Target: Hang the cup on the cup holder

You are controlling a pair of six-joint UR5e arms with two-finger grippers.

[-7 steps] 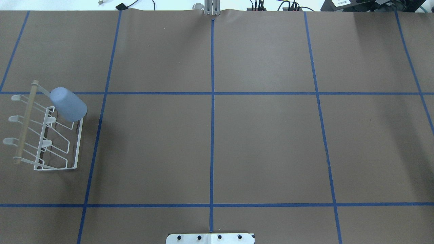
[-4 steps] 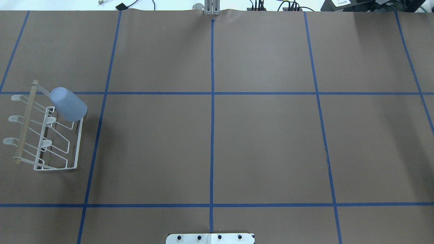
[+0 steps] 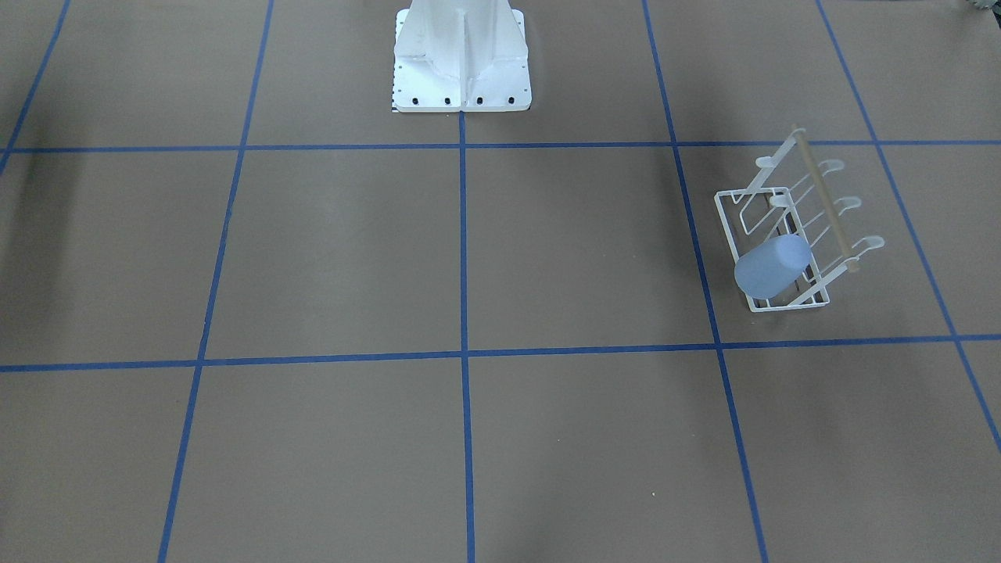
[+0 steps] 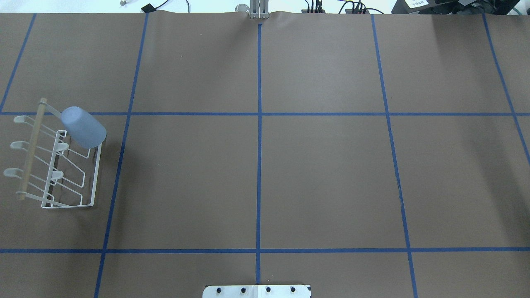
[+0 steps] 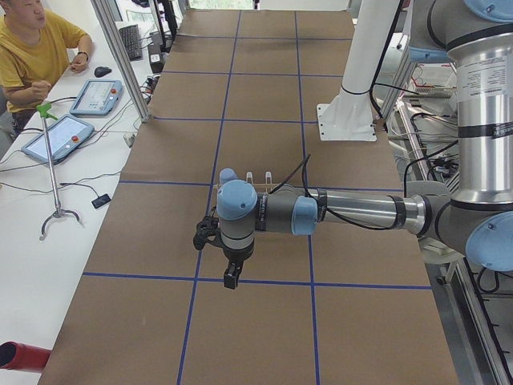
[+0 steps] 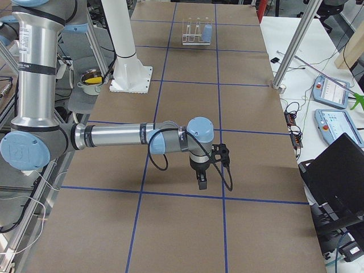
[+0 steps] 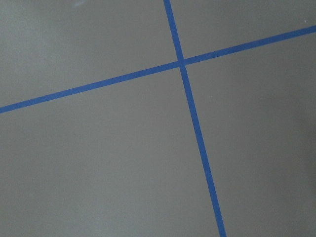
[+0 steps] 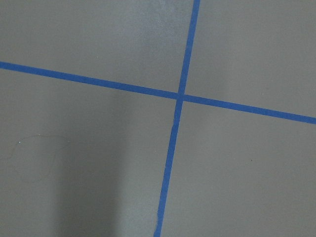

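The pale blue cup (image 4: pixel 83 127) sits upside down and tilted on an end prong of the white wire cup holder (image 4: pixel 94 182), at the table's left side. Both also show in the front view, cup (image 3: pixel 773 266) and holder (image 3: pixel 731 227), and far off in the right side view (image 6: pixel 207 33). The left gripper (image 5: pixel 231 277) hangs over the table near the holder, away from the cup. The right gripper (image 6: pixel 201 182) hangs over the table's other end. Both show only in side views, so I cannot tell whether they are open or shut. The wrist views show only brown table with blue tape.
The white robot pedestal (image 3: pixel 461 55) stands at the table's robot-side edge. A person (image 5: pixel 32 48) sits by tablets (image 5: pixel 60 136) on a side table past the far edge. A laptop (image 6: pixel 335 170) sits off the right end. Blue tape lines grid the brown mat.
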